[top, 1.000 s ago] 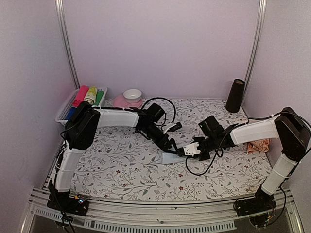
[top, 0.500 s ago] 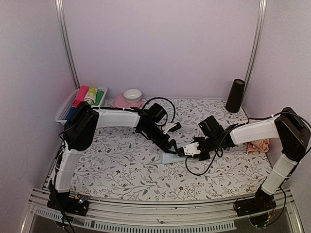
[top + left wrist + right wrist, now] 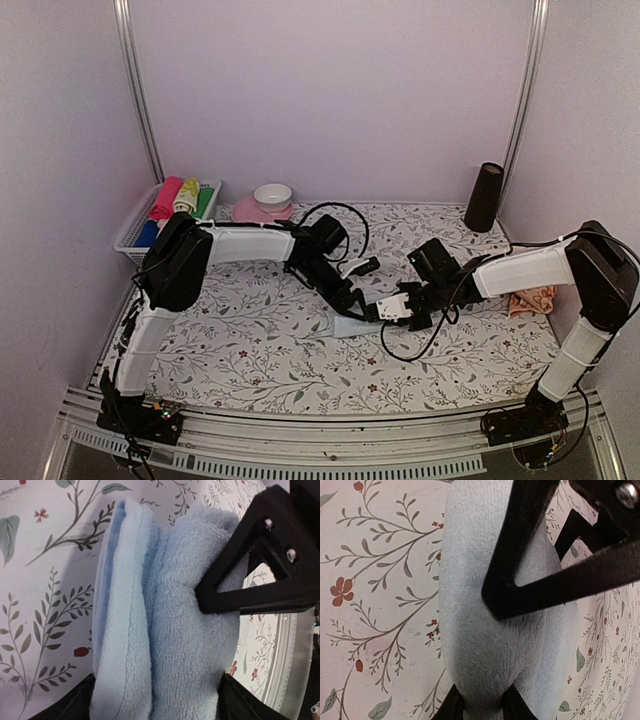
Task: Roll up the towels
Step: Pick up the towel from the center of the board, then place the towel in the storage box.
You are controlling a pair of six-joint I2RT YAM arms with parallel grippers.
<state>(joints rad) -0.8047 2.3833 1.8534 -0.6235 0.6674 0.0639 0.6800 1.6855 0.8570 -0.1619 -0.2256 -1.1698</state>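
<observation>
Pale blue towel [image 3: 165, 630] lies bunched in thick folds at mid-table on the floral sheet [image 3: 250, 345]; right gripper [image 3: 482, 702], reaching in from the right, is clamped on the cloth; left gripper [image 3: 155, 705] straddles it from the left, jaws apart, contact apparently light but unclear; peach-orange towel [image 3: 530, 300] lies well apart at the right edge.

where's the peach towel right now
In the top view, the peach towel lies near the table sheet's right edge, beside the right arm's upright link.
</observation>
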